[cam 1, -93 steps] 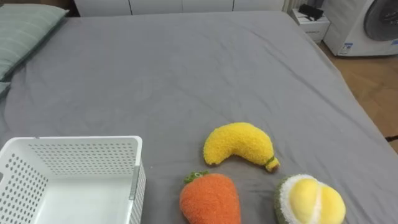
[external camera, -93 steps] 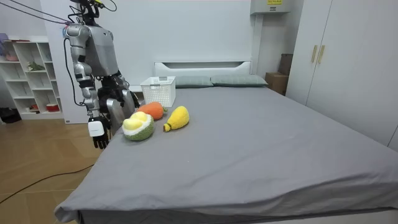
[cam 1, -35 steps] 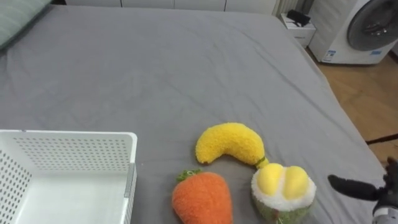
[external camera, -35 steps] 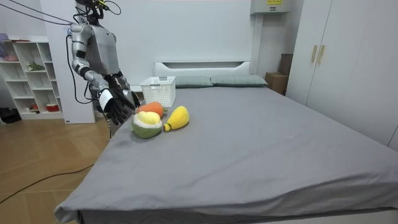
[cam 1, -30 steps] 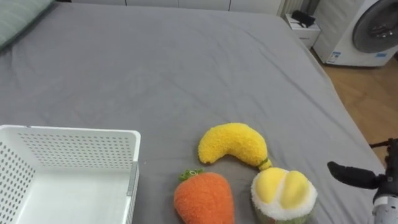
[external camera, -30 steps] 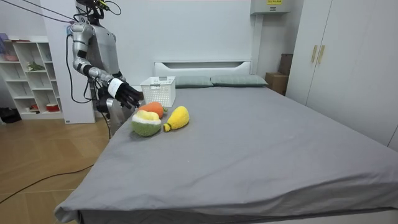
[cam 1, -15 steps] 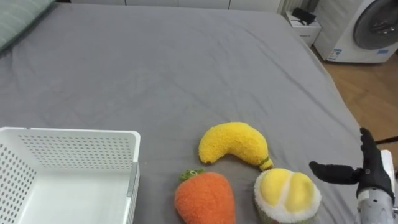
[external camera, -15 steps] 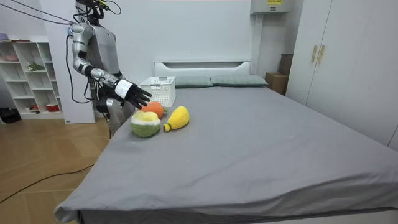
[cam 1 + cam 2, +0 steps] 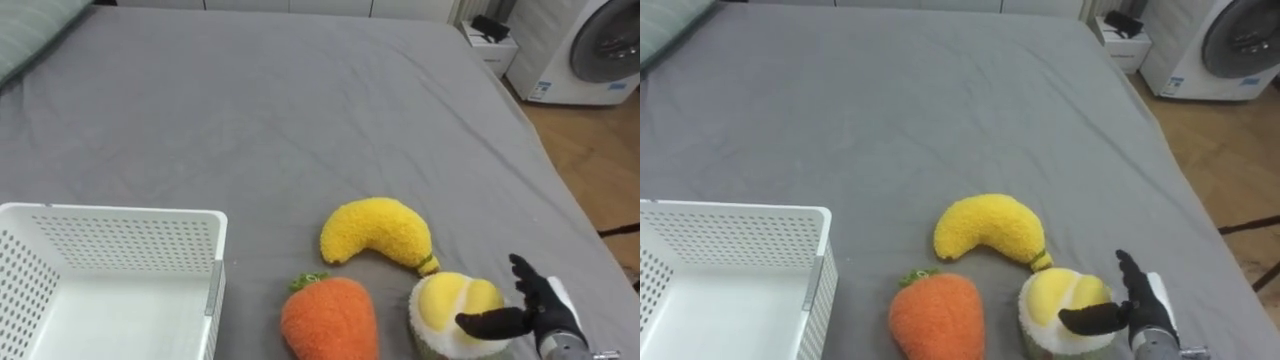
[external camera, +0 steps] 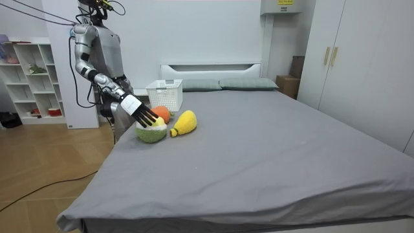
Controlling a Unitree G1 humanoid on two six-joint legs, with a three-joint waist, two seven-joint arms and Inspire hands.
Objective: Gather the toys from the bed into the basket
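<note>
1. Right robot hand (image 9: 548,312) at lower right of the left eye view: spread wide, fingers (image 9: 527,277) straight, not curled round anything. The thumb reaches left over the top of the durian toy (image 9: 450,300); I can't tell if it touches.
2. Durian toy: on the bed (image 9: 300,100), lower right. Green rind, white rim, yellow lobes facing up.
3. Banana toy (image 9: 375,230): lower centre, just up-left of the durian toy, its dark stem end touching or almost touching it. Lies flat on the grey sheet.
4. Carrot toy (image 9: 325,318): bottom centre, below the banana toy and left of the durian toy. Green top points up-left, and the bottom edge of the frame cuts it off.
5. White basket (image 9: 120,232): lower left, perforated walls, nothing visible inside. It sits near the carrot toy with a gap between them.
6. Striped pillow (image 9: 30,35): upper left corner.
7. Washing machine (image 9: 595,45): upper right corner, off the bed. It has a small blue-and-white label on the front, print too small to read.
8. Room view: the robot stands at the bed's side, at the room view's left. Its right arm is stretched out, robot hand over the durian toy. A white shelf unit (image 10: 26,84) stands behind it.
</note>
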